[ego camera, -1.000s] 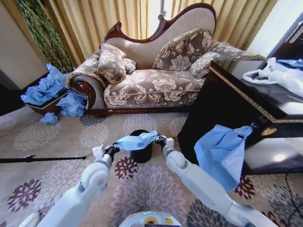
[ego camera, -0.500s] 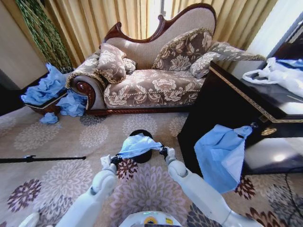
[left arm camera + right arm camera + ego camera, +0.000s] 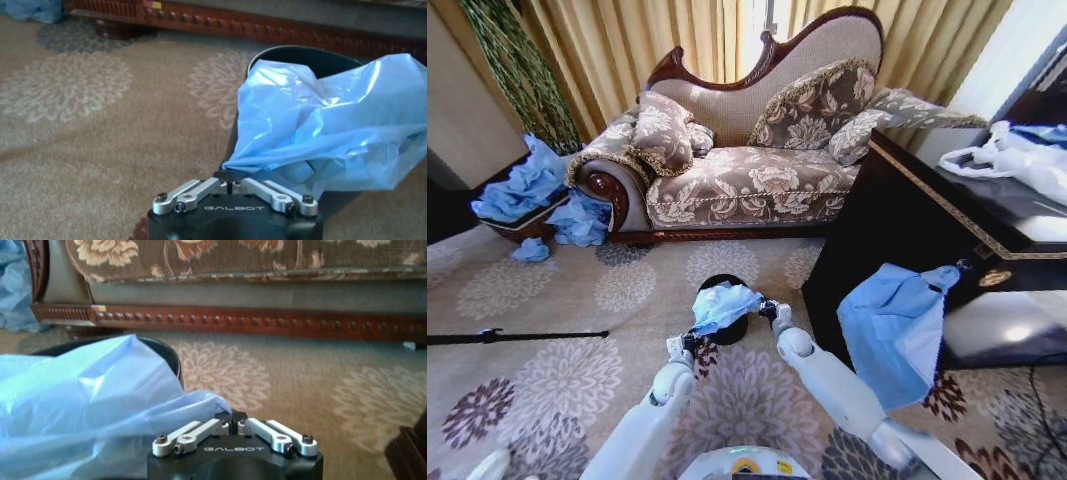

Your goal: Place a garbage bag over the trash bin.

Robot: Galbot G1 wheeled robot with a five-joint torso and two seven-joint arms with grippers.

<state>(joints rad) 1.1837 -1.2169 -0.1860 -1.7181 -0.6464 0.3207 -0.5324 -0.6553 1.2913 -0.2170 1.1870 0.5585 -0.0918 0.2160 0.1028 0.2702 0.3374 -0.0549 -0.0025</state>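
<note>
Both grippers are pinched shut on the bag (image 3: 722, 303), one per edge. Left gripper (image 3: 230, 183) holds a gathered corner, jaws closed tight on the film. Right gripper (image 3: 232, 424) does the same on the opposite edge.

The bag hangs bunched between them over the near side of the bin (image 3: 727, 285). The bin stands on the carpet (image 3: 577, 370) in front of the sofa (image 3: 747, 180). In the left wrist view the bin's far rim shows behind the plastic, so the mouth isn't round the rim yet. The bag lies draped on top, crumpled, not seated.

My read of the step: open the mouth and pull it down over the rim.

How to do it well, as I judge it:
- Spread the grippers wider than the bin before lowering, or the film just collapses into the opening.
- Keep both at equal height so one side doesn't slip off the rim.
- Bring the far edge past the far rim first, then draw down the near side.
- Go slowly. The film is thin and could tear at the pinch points or tip the light bin.
</note>
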